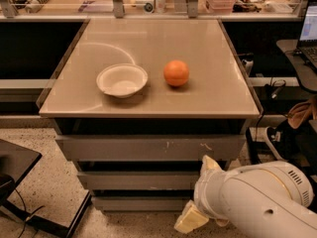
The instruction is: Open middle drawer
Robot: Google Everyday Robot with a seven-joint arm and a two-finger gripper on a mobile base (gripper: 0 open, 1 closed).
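Note:
The middle drawer (143,180) is the plain grey front, second of three stacked under the tan table top, and it is closed flush. The taller scuffed front (148,148) sits above it and the lowest front (133,203) below it. My gripper (199,192) is at the lower right, in front of the drawers' right end. One pale-yellow finger (210,164) is at the height of the middle drawer's top edge, and the other (189,220) is below the lowest front. The fingers stand apart and hold nothing. The white arm hides the right ends of the middle and lowest drawers.
A white bowl (122,80) and an orange (176,73) sit on the table top (208,43). A dark stand base (15,167) with cables is on the floor at left. A chair and laptop (304,38) are at right. Shelves with clutter run along the back.

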